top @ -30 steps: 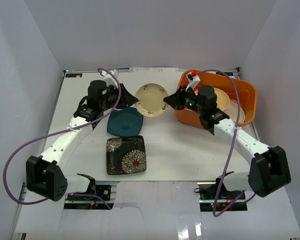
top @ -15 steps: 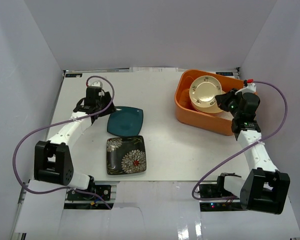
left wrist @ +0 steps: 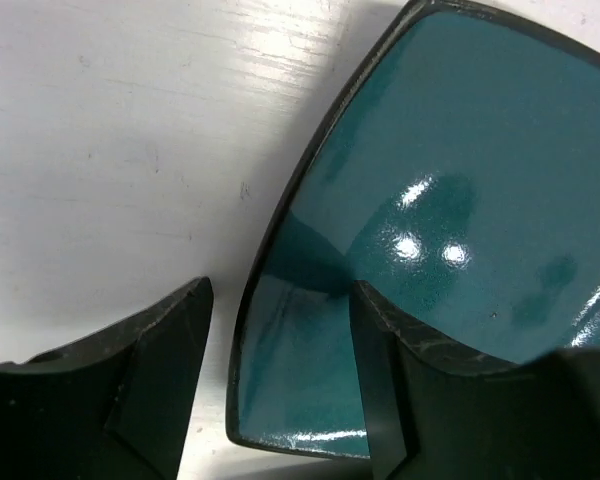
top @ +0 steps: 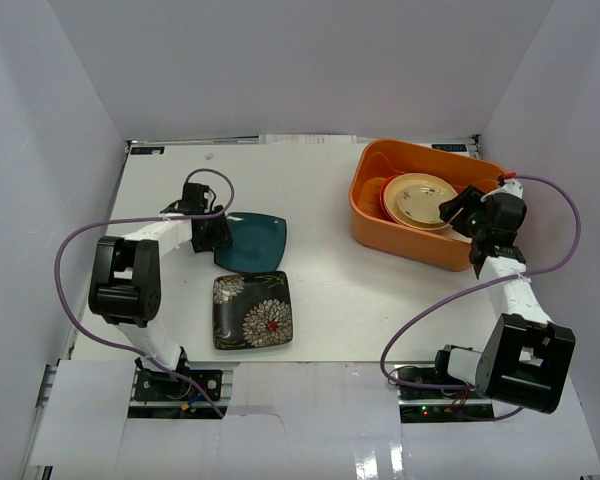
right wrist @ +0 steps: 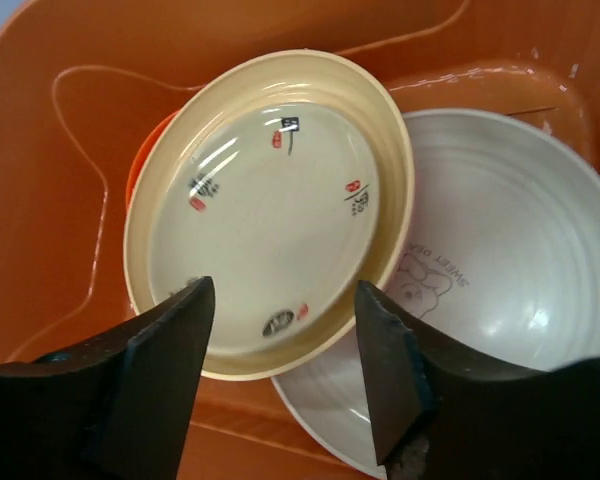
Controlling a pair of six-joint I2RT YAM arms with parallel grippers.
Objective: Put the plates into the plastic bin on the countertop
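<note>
A square dark teal plate (top: 255,240) (left wrist: 460,200) lies flat on the white countertop (top: 330,300). My left gripper (top: 218,235) (left wrist: 280,290) is open at its left corner, one finger over the glaze and the other over the bare countertop. A square black floral plate (top: 252,310) lies just in front of it. The orange plastic bin (top: 380,235) holds a cream plate (top: 418,198) (right wrist: 270,210), which rests on a white plate (right wrist: 510,260). My right gripper (top: 458,210) (right wrist: 285,290) hangs open above the cream plate's near edge, holding nothing.
White walls enclose the countertop on three sides. The bin stands at the back right, close to the right wall. Purple cables loop off both arms (top: 75,270) (top: 565,215). An orange-red rim (right wrist: 133,180) peeks from under the cream plate.
My right gripper took the cream plate from my left gripper, carried it into the bin and let it go. My left gripper moved down to the teal plate's left corner and opened.
</note>
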